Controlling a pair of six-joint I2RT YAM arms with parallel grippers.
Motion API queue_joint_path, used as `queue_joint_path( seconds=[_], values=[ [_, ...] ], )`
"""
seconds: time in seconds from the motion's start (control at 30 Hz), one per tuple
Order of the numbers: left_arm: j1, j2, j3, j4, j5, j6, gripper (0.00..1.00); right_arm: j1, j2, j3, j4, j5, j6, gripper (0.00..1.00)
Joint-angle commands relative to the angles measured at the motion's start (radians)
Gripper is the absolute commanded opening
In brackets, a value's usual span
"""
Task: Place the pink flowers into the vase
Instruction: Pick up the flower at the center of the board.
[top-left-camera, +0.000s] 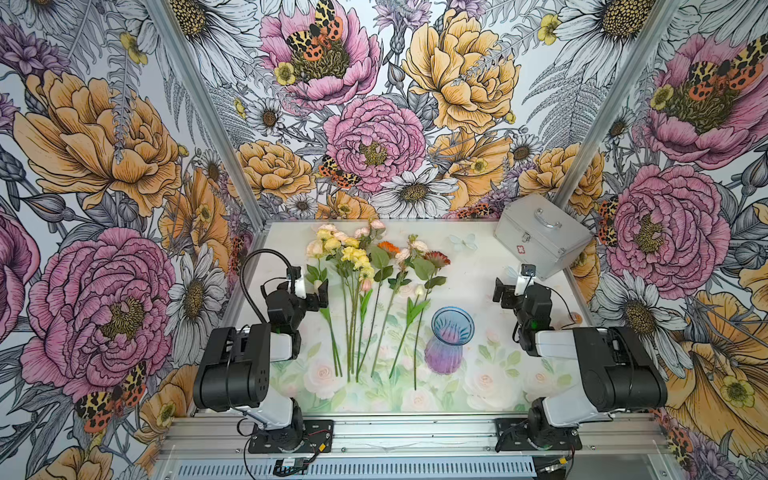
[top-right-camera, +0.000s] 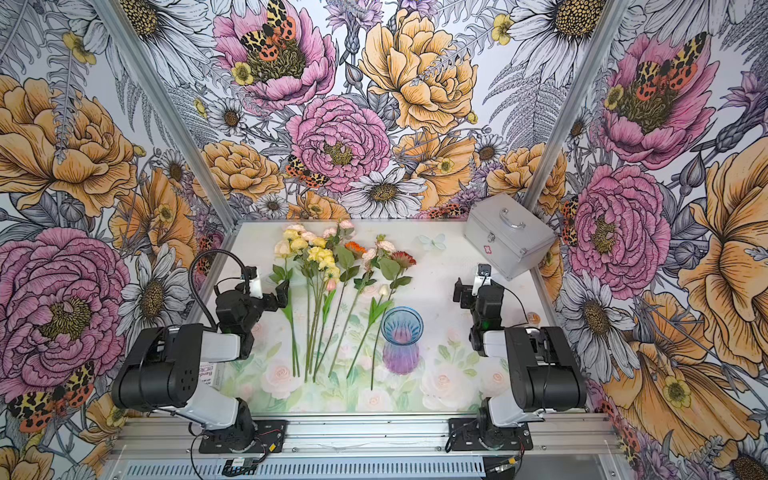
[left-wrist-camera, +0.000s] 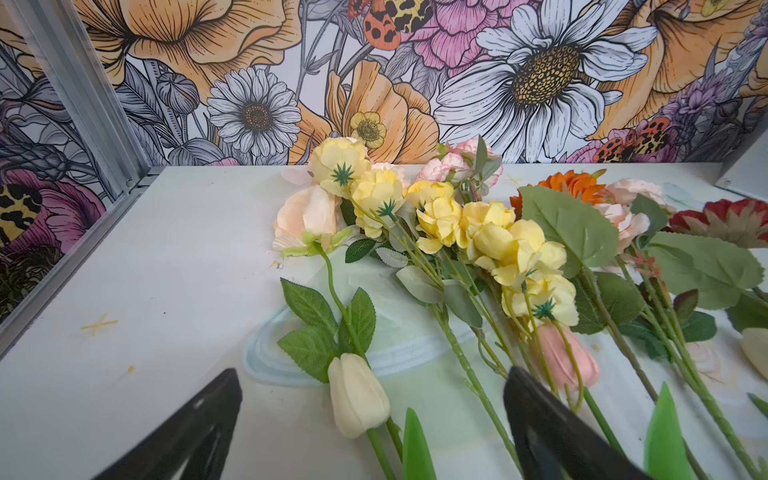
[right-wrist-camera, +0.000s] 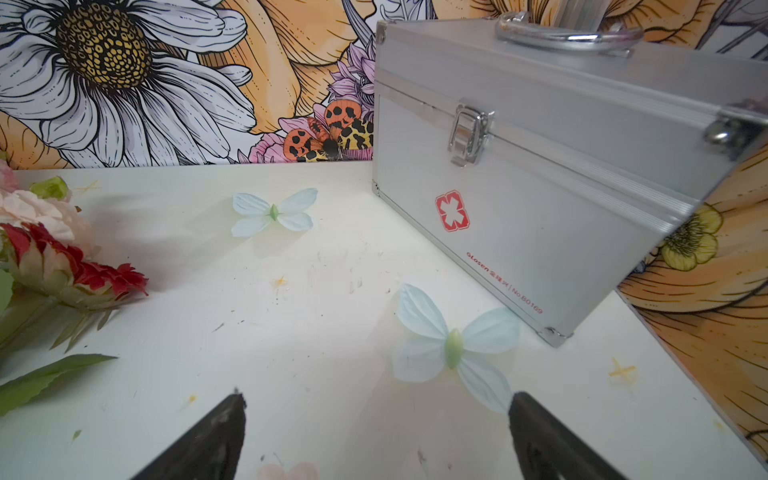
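Just beside the left gripper (left-wrist-camera: 374, 376) lie the pink flowers (left-wrist-camera: 561, 359).

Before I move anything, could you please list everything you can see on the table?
vase: one, blue-to-purple, upright, centre of table.
pink flowers: salmon tulip plus several pale sprays, lying left of vase.
yellow flowers: one bunch, yellow, row's left part.
daisies: two, orange and dark red, row's right part.
cream tulips: two, cream, among the stems.
case: one, silver, far right corner.
left claw: one, black, open over a cream tulip.
right claw: one, black, open over the table.
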Motion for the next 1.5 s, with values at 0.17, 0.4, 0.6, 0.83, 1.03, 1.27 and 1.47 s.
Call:
queue_joint_path(
  seconds=[0.17,0.4,0.6,0.83,1.03,1.27,1.47],
  values=[
    [-0.006,0.006,0.017,0.04,-0.007,-0.014,0.99,-0.005,0.016,0.023,0.033,0.017,-0.008,1.0],
    [-0.006,0.008,0.017,0.041,-0.003,-0.013,0.99,-0.006,0.015,0.023,0.032,0.016,-0.005,1.0],
    [-0.005,0.008,0.017,0.038,-0.004,-0.014,0.99,-0.005,0.015,0.023,0.034,0.016,-0.006,1.0],
    [0.002,0.008,0.017,0.04,-0.027,-0.032,0.99,-0.006,0.014,0.021,0.034,0.016,-0.006,1.0],
    [0.015,-0.019,0.017,0.022,-0.032,-0.051,0.99,-0.006,-0.025,0.052,-0.047,0.022,-0.003,1.0],
    [0.042,-0.181,0.155,-0.341,-0.067,-0.094,0.99,-0.005,-0.132,0.09,-0.198,0.012,-0.008,1.0],
    [0.036,-0.336,0.314,-0.618,-0.145,-0.067,0.99,-0.004,-0.288,0.121,-0.336,0.041,-0.027,1.0]
  ],
)
